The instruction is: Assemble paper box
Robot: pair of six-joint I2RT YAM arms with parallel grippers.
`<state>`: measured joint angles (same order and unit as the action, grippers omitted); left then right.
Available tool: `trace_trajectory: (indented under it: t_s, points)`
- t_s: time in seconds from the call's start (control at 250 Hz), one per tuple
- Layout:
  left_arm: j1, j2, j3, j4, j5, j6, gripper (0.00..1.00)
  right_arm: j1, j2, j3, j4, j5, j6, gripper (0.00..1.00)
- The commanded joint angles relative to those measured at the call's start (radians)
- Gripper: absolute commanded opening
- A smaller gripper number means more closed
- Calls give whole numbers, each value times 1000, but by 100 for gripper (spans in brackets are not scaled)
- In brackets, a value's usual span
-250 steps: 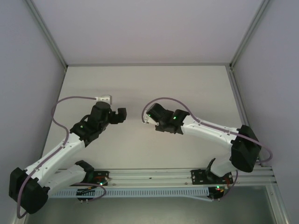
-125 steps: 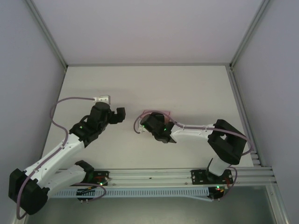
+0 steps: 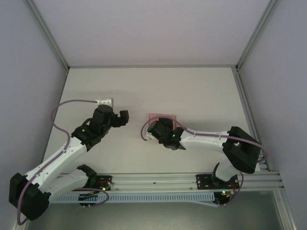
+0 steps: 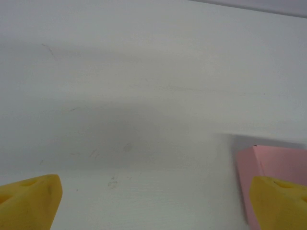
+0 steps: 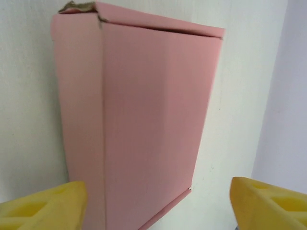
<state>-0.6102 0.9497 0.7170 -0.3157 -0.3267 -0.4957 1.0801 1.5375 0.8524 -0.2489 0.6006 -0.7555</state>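
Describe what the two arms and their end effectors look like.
Left arm and right arm: white links, black joint housings, a lilac cable looping off each. Left end effector and right end effector carry yellow wedge-shaped finger pads.

We see a white table with pale grey walls around it, aluminium posts in the far corners, and an aluminium rail along its near edge. Up close we find faint scuffs on the tabletop.
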Motion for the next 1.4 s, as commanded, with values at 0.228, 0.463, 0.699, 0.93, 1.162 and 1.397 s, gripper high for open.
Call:
trace_trajectory:
  t_s: [0.228, 0.463, 0.699, 0.93, 1.162, 1.397]
  points:
    - [36, 12, 15, 37, -19, 10, 100, -6, -177, -43, 11, -89, 78, 100]
    - [258, 80, 24, 212, 110, 71, 100, -385, -425, -29, 142, -243, 468, 100]
    - [486, 205, -159, 689, 71, 261, 100, -799, -478, -291, 512, -253, 682, 100]
    - [567, 295, -325, 1031, 113, 383, 100, -1022, -337, -486, 830, -405, 811, 100]
    - [584, 324, -400, 1201, 140, 469, 100, -1026, -155, -579, 1216, -476, 756, 100]
    - [593, 599, -498, 1601, 171, 500, 100, -1038, 26, -568, 1364, -495, 757, 100]
